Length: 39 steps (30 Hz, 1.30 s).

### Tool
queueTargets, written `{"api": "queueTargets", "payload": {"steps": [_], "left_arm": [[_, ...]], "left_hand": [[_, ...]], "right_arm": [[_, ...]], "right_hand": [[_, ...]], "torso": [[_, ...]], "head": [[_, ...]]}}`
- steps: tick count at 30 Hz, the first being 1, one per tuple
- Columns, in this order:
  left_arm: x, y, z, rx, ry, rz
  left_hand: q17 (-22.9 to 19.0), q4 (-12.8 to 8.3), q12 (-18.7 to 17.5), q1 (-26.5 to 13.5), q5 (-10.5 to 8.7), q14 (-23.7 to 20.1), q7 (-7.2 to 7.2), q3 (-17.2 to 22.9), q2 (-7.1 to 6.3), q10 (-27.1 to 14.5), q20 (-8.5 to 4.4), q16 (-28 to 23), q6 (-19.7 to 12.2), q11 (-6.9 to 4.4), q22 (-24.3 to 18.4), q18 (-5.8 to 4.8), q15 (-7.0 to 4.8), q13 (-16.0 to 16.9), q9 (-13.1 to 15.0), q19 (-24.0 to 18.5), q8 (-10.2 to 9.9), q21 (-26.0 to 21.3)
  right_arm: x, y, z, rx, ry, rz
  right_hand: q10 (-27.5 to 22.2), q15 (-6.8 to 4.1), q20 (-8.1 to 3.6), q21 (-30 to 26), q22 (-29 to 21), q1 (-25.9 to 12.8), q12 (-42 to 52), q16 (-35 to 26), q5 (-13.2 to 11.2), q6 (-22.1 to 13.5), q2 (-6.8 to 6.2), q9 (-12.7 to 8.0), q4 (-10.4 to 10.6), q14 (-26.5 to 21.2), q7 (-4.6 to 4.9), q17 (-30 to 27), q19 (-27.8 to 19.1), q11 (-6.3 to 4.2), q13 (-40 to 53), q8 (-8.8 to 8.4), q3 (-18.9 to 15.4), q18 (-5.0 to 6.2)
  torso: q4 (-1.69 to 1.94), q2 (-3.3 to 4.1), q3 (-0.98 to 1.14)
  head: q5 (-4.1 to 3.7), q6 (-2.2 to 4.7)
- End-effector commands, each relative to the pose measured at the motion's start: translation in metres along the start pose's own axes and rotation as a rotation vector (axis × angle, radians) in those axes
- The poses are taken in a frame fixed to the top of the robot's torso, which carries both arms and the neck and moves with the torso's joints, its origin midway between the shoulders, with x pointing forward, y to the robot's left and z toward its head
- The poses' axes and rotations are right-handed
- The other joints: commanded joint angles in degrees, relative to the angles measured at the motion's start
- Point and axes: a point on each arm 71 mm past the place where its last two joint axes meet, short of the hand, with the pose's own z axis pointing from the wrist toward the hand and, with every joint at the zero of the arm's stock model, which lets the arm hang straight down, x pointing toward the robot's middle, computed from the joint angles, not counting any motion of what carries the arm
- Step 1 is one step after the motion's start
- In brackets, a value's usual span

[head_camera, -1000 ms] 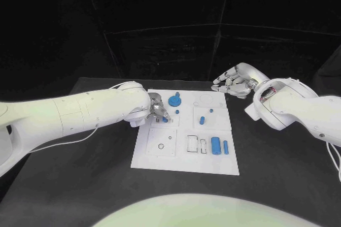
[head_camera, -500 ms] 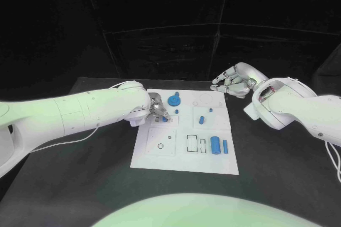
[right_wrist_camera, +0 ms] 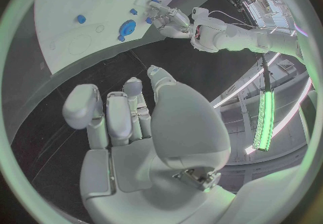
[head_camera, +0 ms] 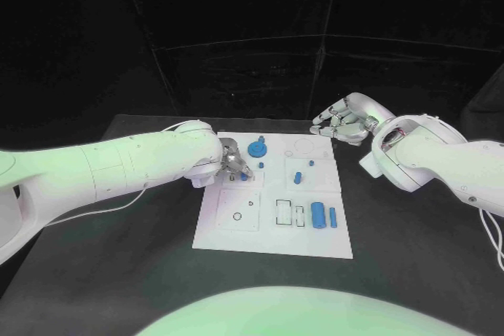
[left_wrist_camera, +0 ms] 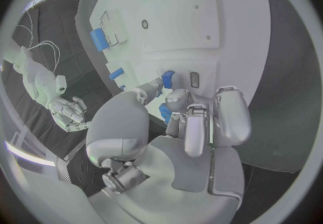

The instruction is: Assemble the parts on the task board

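Note:
The white task board [head_camera: 237, 234] lies mid-table. My left hand [head_camera: 229, 165] hovers low over the board's left middle and pinches a small blue part [head_camera: 244, 177] between thumb and a finger. In the left wrist view the same blue part [left_wrist_camera: 166, 111] sits among the fingertips, close to a small dark slot [left_wrist_camera: 194, 79] in the board [left_wrist_camera: 222, 14]. My right hand [head_camera: 342, 124] hangs off the board's far right corner with nothing in it; in the right wrist view its fingers [right_wrist_camera: 114, 113] stand apart and empty.
On the board lie a round blue knob [head_camera: 259, 149], an oblong blue piece [head_camera: 298, 178], a thick blue cylinder [head_camera: 318, 213] and a slim blue bar [head_camera: 334, 218]. Black-outlined slots [head_camera: 285, 212] sit beside the cylinder. Black tabletop surrounds the board.

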Motion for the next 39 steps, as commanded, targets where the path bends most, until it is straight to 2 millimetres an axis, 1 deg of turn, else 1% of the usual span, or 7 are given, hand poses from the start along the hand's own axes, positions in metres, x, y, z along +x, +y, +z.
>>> {"api": "queueTargets", "payload": {"steps": [1,6,17,20,27,32,39], "left_arm": [[-0.001,0.001,0.0,-0.006,-0.002,0.0],[-0.002,0.003,-0.001,-0.006,-0.014,-0.009],[-0.015,0.004,-0.013,0.027,-0.056,-0.042],[-0.027,0.0,-0.021,0.049,-0.072,-0.055],[-0.067,-0.002,-0.036,0.043,-0.057,-0.019],[-0.089,0.004,-0.032,-0.002,-0.04,-0.001],[-0.105,0.008,-0.02,-0.045,-0.03,-0.001]], "left_hand": [[15.1,1.1,0.4,-1.6,0.22,6.1,-0.15,-3.0,-0.73,0.3,-0.16,0.4,0.4,-0.14,0.3,-0.86,-0.22,0.0,-0.1,0.7,0.3,0.4],[15.1,2.3,0.4,-2.1,0.27,6.1,-0.39,-8.6,-1.33,0.3,-0.31,0.4,0.4,-0.33,0.6,-0.88,-0.4,0.2,-0.4,0.8,0.2,0.5],[15.1,4.3,-0.2,1.0,0.26,6.1,-0.45,-17.6,0.15,-0.3,-0.48,0.4,0.2,-0.4,0.2,-0.74,-0.54,-0.6,-0.8,0.5,0.0,-0.2],[15.1,4.4,-0.8,2.0,0.25,6.1,-0.31,-18.8,0.39,-0.9,-0.42,0.4,-0.2,-0.29,-0.4,-0.6,-0.44,-1.5,-0.8,0.3,0.0,-0.8],[14.8,4.9,-5.4,5.7,0.28,6.0,1.05,-23.0,1.51,-6.0,0.43,0.2,-3.2,0.98,-3.9,0.18,0.6,-8.7,-1.5,-1.3,-1.2,-4.9],[14.7,5.4,-5.5,6.8,0.26,6.0,1.21,-24.1,2.36,-6.4,0.67,0.2,-3.2,1.13,-4.1,0.25,0.78,-9.0,-1.5,-1.5,-1.1,-5.2],[14.8,6.0,-5.7,8.6,0.26,6.0,1.9,-26.3,3.52,-7.1,1.07,0.2,-4.7,1.69,-4.2,0.29,1.23,-9.5,-2.4,-1.6,-2.5,-5.5]], "right_arm": [[0.0,0.002,0.001,-0.008,0.007,-0.006],[0.0,0.001,0.001,-0.008,0.008,-0.006],[-0.001,0.0,0.001,-0.003,0.006,-0.008],[-0.001,-0.001,0.001,-0.001,0.006,-0.009],[-0.002,-0.003,0.003,0.005,0.008,-0.011],[0.0,-0.002,0.005,0.003,0.013,-0.012],[0.002,0.0,0.006,0.001,0.017,-0.012]], "right_hand": [[-0.5,-0.31,-0.33,-0.4,-0.1,-0.3,-0.1,-0.4,0.3,-0.4,-0.19,0.1,0.4,1.5,0.04,-0.1,0.2,0.09,-0.1,0.27,-0.1,0.98],[-0.5,-0.31,-0.33,-0.5,-0.1,-0.4,-0.1,-0.4,0.4,-0.4,-0.25,0.1,0.5,1.5,0.04,-0.1,0.2,0.09,-0.1,0.28,-0.2,0.98],[-0.5,-0.31,-0.33,-0.4,-0.1,-0.4,-0.1,-0.4,0.4,-0.5,-0.28,0.1,0.5,1.5,0.04,-0.1,0.2,0.09,-0.1,0.29,-0.3,0.97],[-0.5,-0.31,-0.33,-0.4,-0.1,-0.4,-0.1,-0.4,0.4,-0.5,-0.28,0.1,0.5,1.5,0.04,-0.1,0.2,0.09,-0.1,0.29,-0.3,0.97],[-0.5,-0.31,-0.33,-0.4,-0.1,-0.5,0.0,-0.3,0.4,-0.5,-0.3,0.1,0.6,1.5,0.04,0.0,0.2,0.09,-0.1,0.3,-0.4,0.96],[-0.5,-0.31,-0.33,-0.4,0.0,-0.5,0.0,-0.3,0.5,-0.5,-0.27,0.1,0.6,1.5,0.03,0.0,0.2,0.08,-0.1,0.31,-0.4,0.95],[-0.5,-0.31,-0.33,-0.4,0.0,-0.4,0.0,-0.3,0.5,-0.4,-0.2,0.1,0.6,1.5,0.02,0.0,0.2,0.07,-0.1,0.33,-0.4,0.95]], "torso": [[0.03,-0.02,-0.02],[0.01,-0.02,-0.05],[0.07,-0.08,-0.06],[0.13,-0.09,-0.13],[0.06,-0.04,0.04],[-0.23,0.1,0.07],[-0.07,0.09,-0.04]], "head": [[-0.08,-0.01],[-0.23,-0.06],[-0.48,0.29],[-0.6,0.5],[-0.58,1.16],[-0.4,1.41],[-0.39,1.51]]}}
